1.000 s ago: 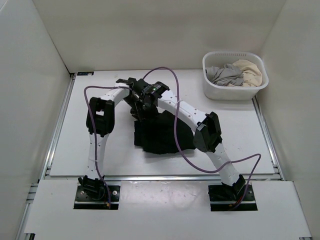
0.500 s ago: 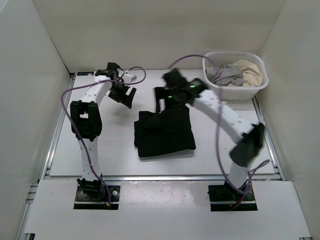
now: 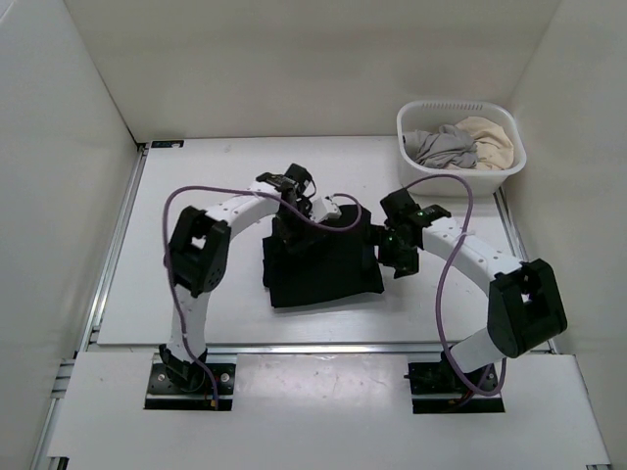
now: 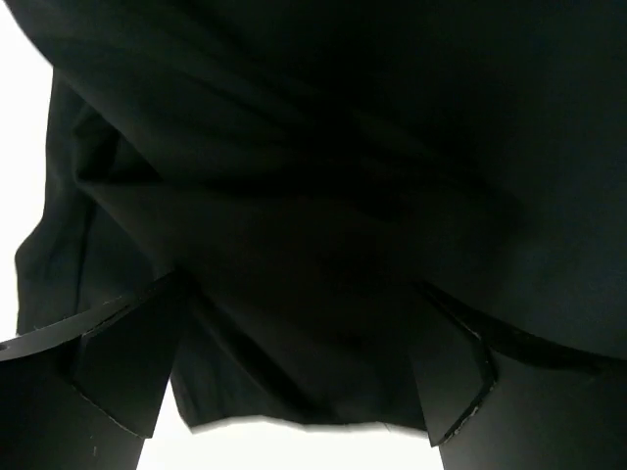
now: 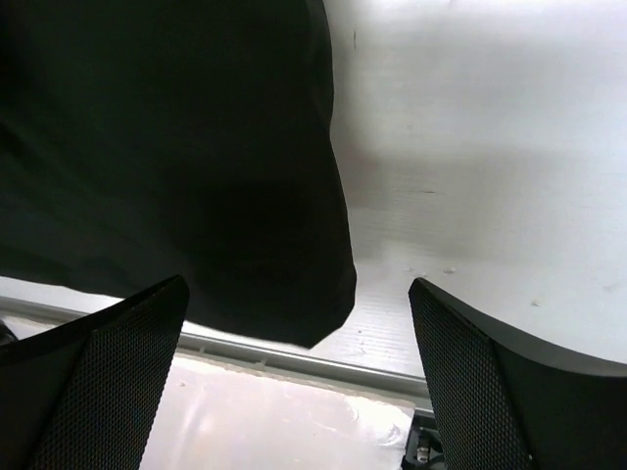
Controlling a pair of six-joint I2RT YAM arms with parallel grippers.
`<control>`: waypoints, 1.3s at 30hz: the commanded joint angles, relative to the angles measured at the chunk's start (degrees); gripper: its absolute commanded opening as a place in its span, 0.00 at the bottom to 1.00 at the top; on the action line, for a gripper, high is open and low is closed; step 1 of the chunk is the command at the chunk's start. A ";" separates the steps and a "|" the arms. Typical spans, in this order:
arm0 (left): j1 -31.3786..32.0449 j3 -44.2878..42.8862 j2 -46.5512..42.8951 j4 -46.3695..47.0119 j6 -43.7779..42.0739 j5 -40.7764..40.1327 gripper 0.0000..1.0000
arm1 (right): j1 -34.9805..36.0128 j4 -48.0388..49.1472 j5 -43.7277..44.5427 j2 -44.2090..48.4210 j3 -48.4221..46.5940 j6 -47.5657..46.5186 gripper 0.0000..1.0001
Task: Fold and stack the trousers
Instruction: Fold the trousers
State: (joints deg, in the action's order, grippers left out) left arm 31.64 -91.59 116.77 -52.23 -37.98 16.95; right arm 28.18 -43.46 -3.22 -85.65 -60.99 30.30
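The black trousers [image 3: 323, 264] lie folded into a rough square in the middle of the table. My left gripper [image 3: 291, 233] hangs over their far left part. In the left wrist view the trousers [image 4: 323, 196] fill nearly the whole picture, and the left gripper [image 4: 294, 392] stands open above the fabric without pinching it. My right gripper [image 3: 393, 258] sits at the trousers' right edge. In the right wrist view it [image 5: 299, 382] is open, with a near corner of the trousers [image 5: 196, 176] and bare table between its fingers [image 5: 108, 382].
A white basket [image 3: 431, 181] stands at the back right, holding a grey garment [image 3: 441, 147] and a beige garment [image 3: 490, 137]. White walls close the table on three sides. A metal rail [image 5: 294, 357] runs along the table's near edge.
Both grippers let go of the trousers' far edge, opened and swung up and apart. They have now come back down, left over the far left part, right at the right edge.
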 commanded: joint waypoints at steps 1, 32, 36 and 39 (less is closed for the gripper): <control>-2.01 -6.47 3.72 4.06 5.61 -8.23 1.00 | -0.15 7.25 -4.16 1.54 3.15 -0.60 0.98; -12.65 -26.26 13.82 0.55 21.97 -5.88 0.51 | -0.15 17.98 -12.77 -0.22 18.45 -1.04 0.00; -14.24 -29.35 14.36 2.65 24.87 -7.45 0.52 | -0.15 15.87 -13.39 0.83 18.45 -2.97 0.07; -16.69 -31.01 13.75 4.59 26.19 -11.31 0.52 | -0.15 13.76 -13.39 2.68 18.45 -3.58 0.17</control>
State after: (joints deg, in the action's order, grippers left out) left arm 17.45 -118.39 133.82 -50.83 -14.74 9.82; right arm 28.18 -26.28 -15.22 -85.36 -43.11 28.91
